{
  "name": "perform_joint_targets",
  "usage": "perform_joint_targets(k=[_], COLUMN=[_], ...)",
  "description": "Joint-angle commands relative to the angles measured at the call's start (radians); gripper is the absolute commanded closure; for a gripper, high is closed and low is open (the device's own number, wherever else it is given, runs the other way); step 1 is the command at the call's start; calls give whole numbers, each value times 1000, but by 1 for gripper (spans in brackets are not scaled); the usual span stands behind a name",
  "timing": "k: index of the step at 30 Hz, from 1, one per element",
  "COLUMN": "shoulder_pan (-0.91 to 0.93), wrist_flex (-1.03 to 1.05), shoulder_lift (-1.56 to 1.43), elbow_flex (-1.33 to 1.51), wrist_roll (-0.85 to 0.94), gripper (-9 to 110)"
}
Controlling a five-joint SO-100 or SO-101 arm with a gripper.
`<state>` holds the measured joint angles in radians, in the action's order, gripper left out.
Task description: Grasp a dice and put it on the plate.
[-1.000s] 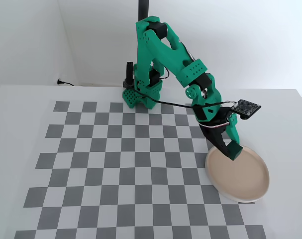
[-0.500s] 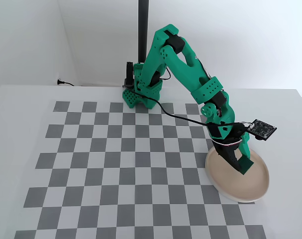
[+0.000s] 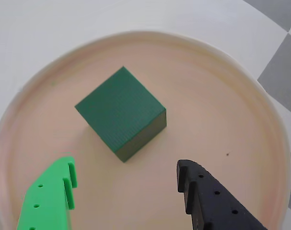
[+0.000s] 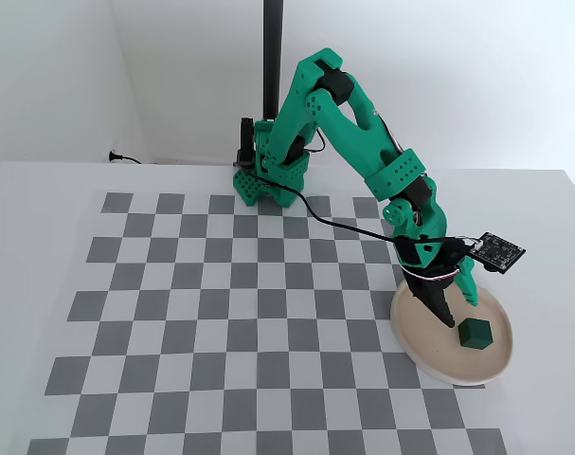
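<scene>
White walls point(image 4: 60, 76), white table point(image 4: 41, 190)

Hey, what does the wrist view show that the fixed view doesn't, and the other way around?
Only the wrist view shows the fine ribbed texture on the dice, a tiny dark speck on the plate, and the clear gap between the green and black fingers, neither touching the dice.

Only the fixed view shows the whole green arm, its base, the checkerboard mat, the black pole behind, and the plate lying at the mat's right edge.

Both show the dice resting on the plate, with the open gripper just beside it, holding nothing.
</scene>
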<state>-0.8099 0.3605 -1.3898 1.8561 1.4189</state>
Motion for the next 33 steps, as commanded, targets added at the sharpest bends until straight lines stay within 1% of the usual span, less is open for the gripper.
perform_joint_targets(k=[1, 10, 12, 16, 23, 33], shoulder_pan=[14, 81, 101, 141, 219, 377], wrist_flex=[44, 179, 190, 189, 181, 219], shoulder_lift=[-124, -313, -362, -471, -669, -913], elbow_flex=[-95, -74, -46, 43, 224, 425], wrist_roll=[-5, 11, 25, 57, 83, 72], gripper=[84, 88, 92, 106, 106, 106])
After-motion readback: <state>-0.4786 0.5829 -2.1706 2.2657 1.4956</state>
